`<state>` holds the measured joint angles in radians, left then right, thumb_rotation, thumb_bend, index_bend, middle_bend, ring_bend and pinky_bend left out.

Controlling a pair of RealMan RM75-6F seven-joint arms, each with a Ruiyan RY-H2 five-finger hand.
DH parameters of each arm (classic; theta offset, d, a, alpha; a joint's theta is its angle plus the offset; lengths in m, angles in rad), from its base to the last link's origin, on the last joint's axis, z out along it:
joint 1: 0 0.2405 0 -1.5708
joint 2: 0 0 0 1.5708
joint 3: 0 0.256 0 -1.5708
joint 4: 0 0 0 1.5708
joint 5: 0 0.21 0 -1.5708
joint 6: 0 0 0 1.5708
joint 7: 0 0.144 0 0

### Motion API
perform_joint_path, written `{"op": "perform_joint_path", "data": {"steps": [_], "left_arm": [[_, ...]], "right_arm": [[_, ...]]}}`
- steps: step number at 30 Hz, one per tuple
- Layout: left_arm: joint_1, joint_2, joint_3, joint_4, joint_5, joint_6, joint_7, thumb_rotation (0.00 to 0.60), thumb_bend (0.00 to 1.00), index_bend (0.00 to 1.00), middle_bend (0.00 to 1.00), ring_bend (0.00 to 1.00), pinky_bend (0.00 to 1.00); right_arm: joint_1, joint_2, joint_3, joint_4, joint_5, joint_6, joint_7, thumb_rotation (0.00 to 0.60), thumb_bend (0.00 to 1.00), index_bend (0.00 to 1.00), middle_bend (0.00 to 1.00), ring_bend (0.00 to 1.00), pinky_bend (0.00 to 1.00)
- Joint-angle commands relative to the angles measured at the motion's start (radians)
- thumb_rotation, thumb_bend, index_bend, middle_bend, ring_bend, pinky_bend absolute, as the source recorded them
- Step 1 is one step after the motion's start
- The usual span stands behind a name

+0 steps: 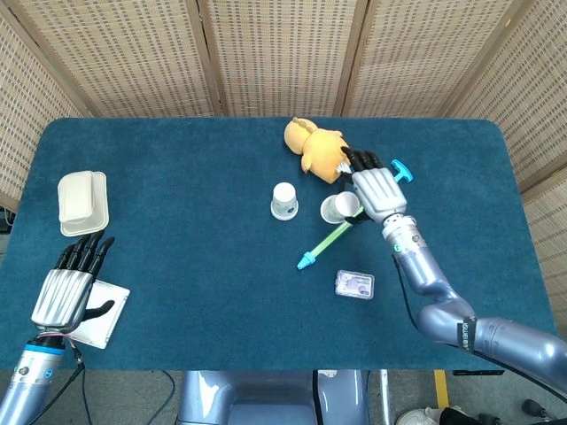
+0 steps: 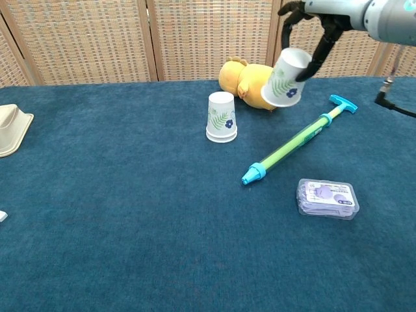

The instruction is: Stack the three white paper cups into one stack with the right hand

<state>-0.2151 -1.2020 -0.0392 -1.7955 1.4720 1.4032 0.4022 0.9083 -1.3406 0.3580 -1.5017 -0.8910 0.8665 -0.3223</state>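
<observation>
right hand [image 2: 311,26]: we grip one paper cup [image 2: 284,78], lifted off the table, tilted, mouth down-left
second cup [image 2: 221,117]: upside down on the table [image 2: 130,214], beside the plush toy [image 2: 253,78]
left hand [image 1: 66,288]: fingers straight, close together, holding nothing, near table edge

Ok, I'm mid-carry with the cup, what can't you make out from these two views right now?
- Third cup: only the held cup and the standing cup show; whether either is already two nested, too small to tell.
- Right hand: chest view's top edge cuts it off.
- Left hand: absent from the chest view.
- Packet: print too small.
- Toy: partly behind the right hand, head view.
</observation>
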Motion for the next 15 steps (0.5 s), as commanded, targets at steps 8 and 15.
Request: {"op": "perform_joint_path", "data": {"steps": [8, 15], "left_arm": [[-0.006, 0.018, -0.007, 0.011, -0.017, -0.021, -0.059, 0.6, 0.05, 0.0, 0.0, 0.0, 0.11], [-0.014, 0.025, -0.015, 0.022, -0.039, -0.041, -0.092, 0.6, 0.05, 0.0, 0.0, 0.0, 0.11]], "right_arm": [[0.151, -0.138, 0.026, 0.056, 0.097, 0.003, -0.105, 0.6, 0.22, 0.57, 0.07, 0.0, 0.02], [0.218, -0.247, 0.009, 0.216, 0.121, -0.034, -0.113, 0.6, 0.22, 0.57, 0.07, 0.0, 0.02]]}}
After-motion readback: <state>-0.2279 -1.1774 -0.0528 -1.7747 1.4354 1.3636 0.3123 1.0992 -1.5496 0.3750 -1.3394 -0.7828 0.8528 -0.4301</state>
